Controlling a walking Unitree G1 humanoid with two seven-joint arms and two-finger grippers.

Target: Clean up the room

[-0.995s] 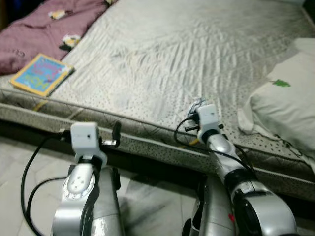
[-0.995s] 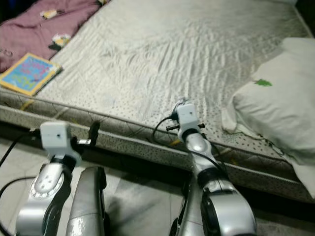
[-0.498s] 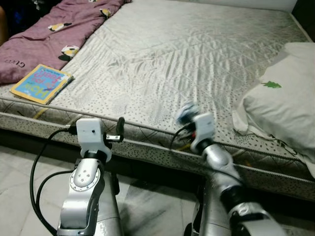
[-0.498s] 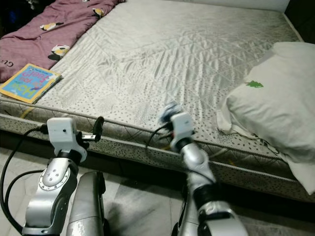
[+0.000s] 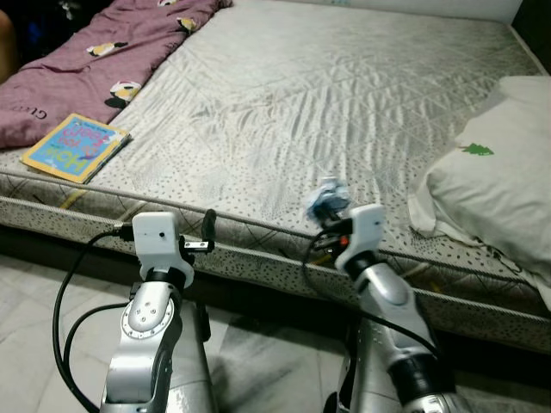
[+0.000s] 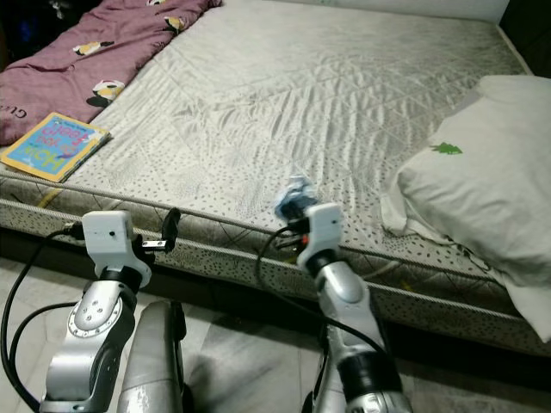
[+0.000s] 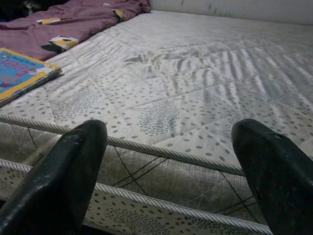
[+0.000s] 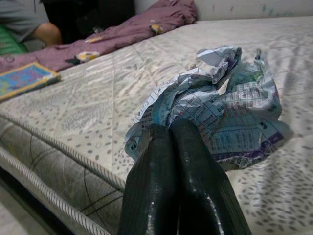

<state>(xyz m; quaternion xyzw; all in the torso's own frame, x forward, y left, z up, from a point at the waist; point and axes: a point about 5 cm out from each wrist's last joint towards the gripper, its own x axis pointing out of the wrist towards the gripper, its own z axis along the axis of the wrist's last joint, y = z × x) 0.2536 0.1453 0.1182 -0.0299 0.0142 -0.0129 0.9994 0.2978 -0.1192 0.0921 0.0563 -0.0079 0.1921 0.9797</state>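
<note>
The wide bare mattress with its grey-white quilted, dotted cover (image 5: 344, 95) serves as the landmark. Near its front edge, about midway along, the right pincer (image 8: 171, 142) has its two black fingers pressed together, pinching the lower edge of a crumpled ball of printed blue-and-white paper (image 5: 328, 200). In the right wrist view the wad (image 8: 220, 117) sits just past the clenched fingertips, its underside at or just over the mattress surface; whether it rests on the cover cannot be told.

The left pincer (image 7: 171, 171) hangs before the mattress's front side panel, toward the left end, a little higher than the piped top edge. Its fingers (image 7: 63, 176) are spread wide apart and grasp nothing.

On the mattress's front-left corner lies a thin flat picture book with a blue-and-yellow cover (image 5: 75, 146), close to the edge. Just behind it, along the mattress's left side, lies a rumpled maroon blanket with small cartoon patches (image 5: 95, 60). At the right end rests a plump white pillow bearing a small green tree mark (image 5: 495, 185), reaching out to the front edge.

Below the mattress's front side runs pale marbled tile floor (image 5: 34, 284). Beyond the far-left corner, in the right wrist view, part of a seated person (image 8: 34, 24) appears in grey shorts.
</note>
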